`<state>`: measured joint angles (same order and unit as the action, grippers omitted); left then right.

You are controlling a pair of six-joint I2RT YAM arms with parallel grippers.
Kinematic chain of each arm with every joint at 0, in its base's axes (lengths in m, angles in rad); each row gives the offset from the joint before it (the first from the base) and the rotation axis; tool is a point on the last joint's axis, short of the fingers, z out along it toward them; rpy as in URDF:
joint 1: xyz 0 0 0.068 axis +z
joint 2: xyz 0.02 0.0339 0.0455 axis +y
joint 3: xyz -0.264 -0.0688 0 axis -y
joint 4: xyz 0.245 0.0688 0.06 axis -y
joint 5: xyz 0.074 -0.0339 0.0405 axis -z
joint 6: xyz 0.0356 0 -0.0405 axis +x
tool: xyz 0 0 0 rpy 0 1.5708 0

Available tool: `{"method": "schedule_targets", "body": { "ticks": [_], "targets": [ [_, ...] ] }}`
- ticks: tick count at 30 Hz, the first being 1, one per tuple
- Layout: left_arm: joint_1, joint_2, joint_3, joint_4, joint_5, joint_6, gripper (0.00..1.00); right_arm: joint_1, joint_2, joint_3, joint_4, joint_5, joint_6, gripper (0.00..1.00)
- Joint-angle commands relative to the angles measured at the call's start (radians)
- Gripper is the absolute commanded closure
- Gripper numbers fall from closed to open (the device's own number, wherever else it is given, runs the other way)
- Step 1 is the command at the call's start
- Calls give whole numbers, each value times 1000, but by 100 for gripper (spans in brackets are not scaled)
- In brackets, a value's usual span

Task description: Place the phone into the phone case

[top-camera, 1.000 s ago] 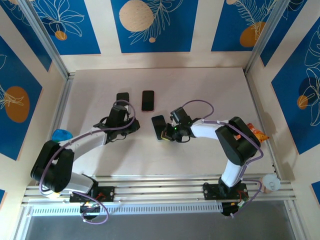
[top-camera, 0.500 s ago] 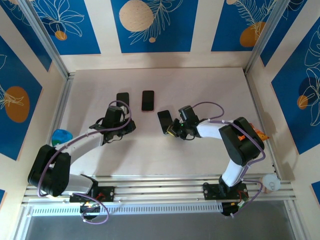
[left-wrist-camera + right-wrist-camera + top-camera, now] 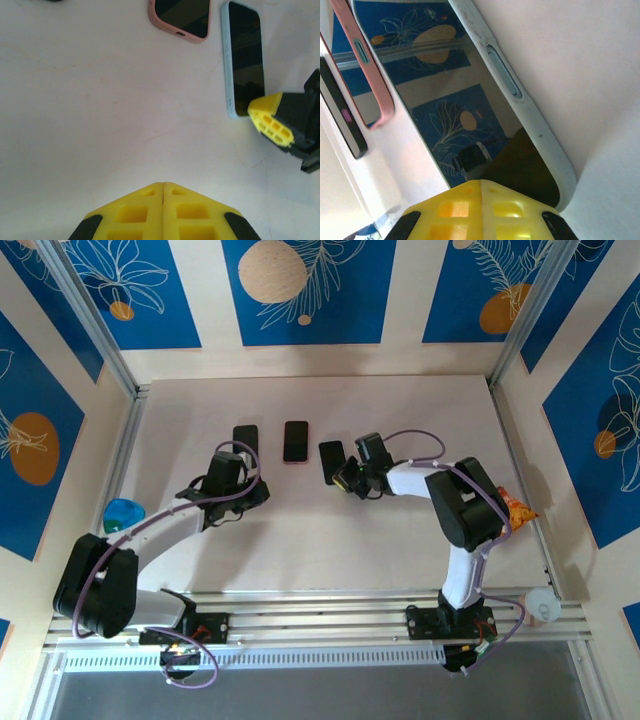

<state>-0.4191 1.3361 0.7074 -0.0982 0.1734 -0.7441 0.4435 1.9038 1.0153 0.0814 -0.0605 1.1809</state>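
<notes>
The phone (image 3: 331,461) lay just right of the pink case (image 3: 295,440), its long axis running near to far. The right gripper (image 3: 349,480), jaws pressed together, stood against the phone's near end and was the nearer arm. The left gripper (image 3: 163,192), likewise closed and empty, sat apart to the near left.

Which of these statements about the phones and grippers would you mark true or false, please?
1. The left gripper and right gripper are both shut. True.
2. The right gripper sits at the near end of the pale-blue-edged phone. True.
3. The left gripper holds the pink-edged phone. False: it lies unheld on the table.
4. The pale-blue-edged phone stands on its edge. False: it lies flat, screen up.
</notes>
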Motion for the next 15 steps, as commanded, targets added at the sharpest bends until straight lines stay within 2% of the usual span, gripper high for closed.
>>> {"method": "schedule_targets", "body": {
  "ticks": [1, 10, 15],
  "targets": [
    [17, -28, 9, -40, -21, 33, 100, -21, 76, 62, -90, 65, -7, 100],
    [32, -29, 11, -49, -28, 40, 100, -37, 191, 221, -110, 47, -15, 100],
    [36, -20, 19, -57, -40, 48, 100, -40, 255, 324, -138, -8, -73, 100]
  ]
}}
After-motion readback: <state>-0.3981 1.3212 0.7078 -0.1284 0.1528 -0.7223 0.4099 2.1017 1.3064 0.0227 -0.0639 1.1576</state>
